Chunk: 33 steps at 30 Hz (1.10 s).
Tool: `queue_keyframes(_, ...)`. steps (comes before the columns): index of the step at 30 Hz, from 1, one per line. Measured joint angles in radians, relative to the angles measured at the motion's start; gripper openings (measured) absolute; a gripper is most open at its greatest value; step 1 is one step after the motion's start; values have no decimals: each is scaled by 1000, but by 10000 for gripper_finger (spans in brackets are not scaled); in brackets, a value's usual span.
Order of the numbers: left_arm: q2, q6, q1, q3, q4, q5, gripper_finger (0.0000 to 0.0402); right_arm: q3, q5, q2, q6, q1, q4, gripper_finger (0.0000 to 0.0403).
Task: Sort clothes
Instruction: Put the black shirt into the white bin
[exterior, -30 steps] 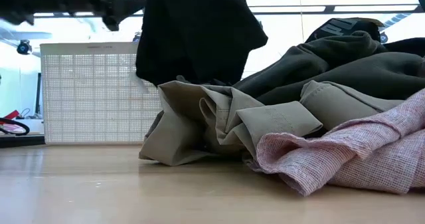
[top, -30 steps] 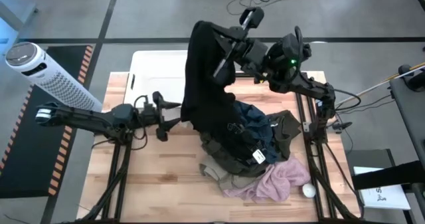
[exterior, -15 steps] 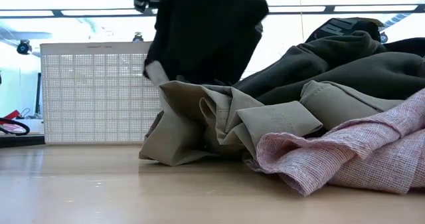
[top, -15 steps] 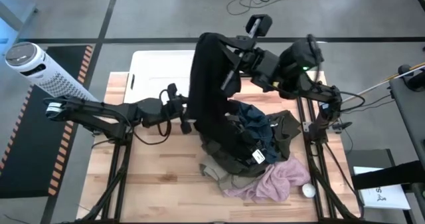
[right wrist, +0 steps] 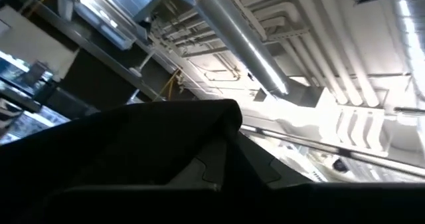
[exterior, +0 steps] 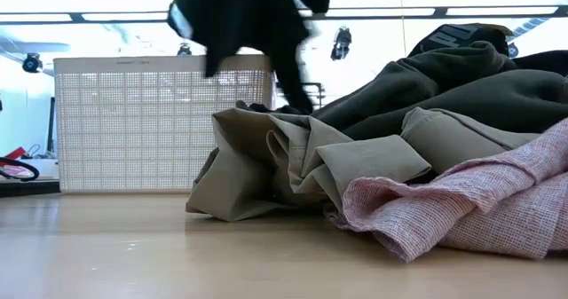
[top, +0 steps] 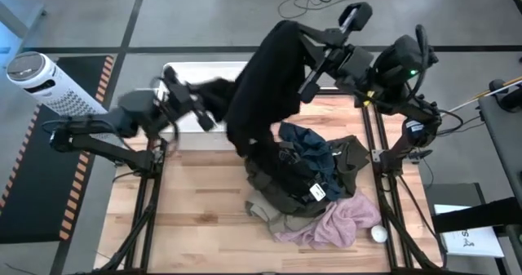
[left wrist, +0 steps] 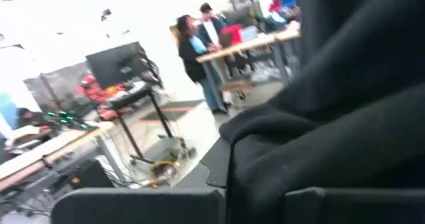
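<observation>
Black garment (top: 265, 83) lifted high, pinched at its top edge in right hand (top: 287, 32), hanging down from there with lower end trailing onto the clothes pile (top: 314, 177) just below. Left hand (top: 192, 104) up beside the hanging cloth, at the white basket (top: 183, 71) rim; motion blur in the high view, but closed on fabric. Left wrist view half filled by dark cloth (left wrist: 332, 117) right up against the camera, fingers visible along the bottom edge. Right wrist view: black fabric (right wrist: 133, 144) bunched over the fingers, consistent with a closed pinch.

Low view: garment (exterior: 248, 19) dangling above basket wall (exterior: 133, 126), tail reaching behind the beige-tan piece (exterior: 293, 161). Olive-khaki (exterior: 461, 86) and pale pink (exterior: 470, 201) pieces lying untouched, away from both hands. Small white ball (top: 379, 233) on worktop (top: 188, 218), far from both hands, past the pink piece.

Step, as judged: carrying black garment over to basket. To do well: raise right hand enough for the tail to clear the pile, so no neighbouring piece gets dragged along. Keep left hand's second hold, spreading the load. Centre over basket opening before release; let hem in first, top edge last. Risk: tail catching on pile or draping over basket rim.
</observation>
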Motion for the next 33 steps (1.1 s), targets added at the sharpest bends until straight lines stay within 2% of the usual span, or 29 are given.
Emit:
queue_keyframes(8,-56,76,153,128,-86,1,1,0,0,16,-18,-92,32,0)
queue_keyframes(13,-59,111,271,183,-110,3,0,0,-27,62,41,-190,74,0)
queue_keyframes(17,-53,104,368,186,-151,68,0,0,-35,105,106,-264,75,0)
queue_keyframes(23,-52,7,521,127,-257,206,0,0,-68,166,190,-344,0,0)
queue_keyframes(33,-94,-87,760,-111,-261,438,0,0,-166,279,378,-442,-228,0)
